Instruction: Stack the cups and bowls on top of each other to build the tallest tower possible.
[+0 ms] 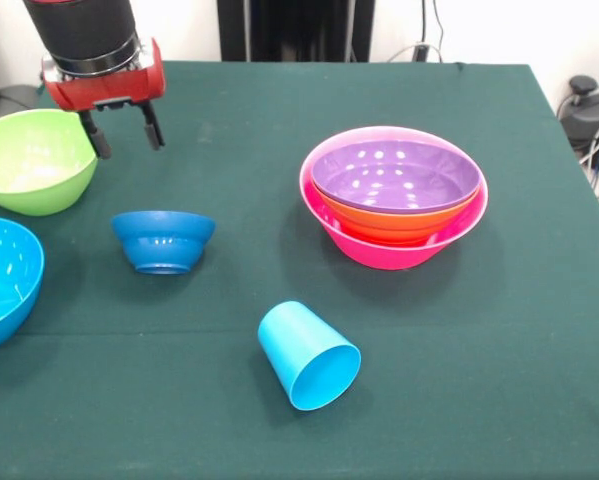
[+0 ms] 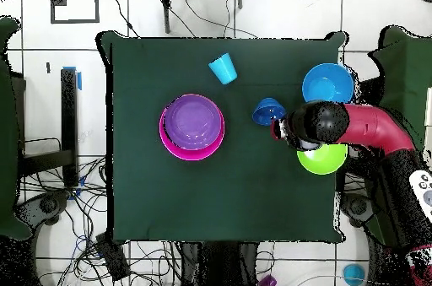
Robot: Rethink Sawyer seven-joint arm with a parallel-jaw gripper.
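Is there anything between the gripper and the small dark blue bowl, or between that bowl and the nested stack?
Nothing visible. The gripper hangs open above bare cloth behind the small dark blue bowl. Only green tablecloth lies between that bowl and the stack; the tipped blue cup lies nearer the camera, off that line.

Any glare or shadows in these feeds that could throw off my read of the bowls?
Front view: white light spots speckle the inside of the purple bowl and streak the small dark blue bowl; shadows under the objects are soft. Overhead view: the arm covers part of the lime green bowl, and the pincer is hard to make out.
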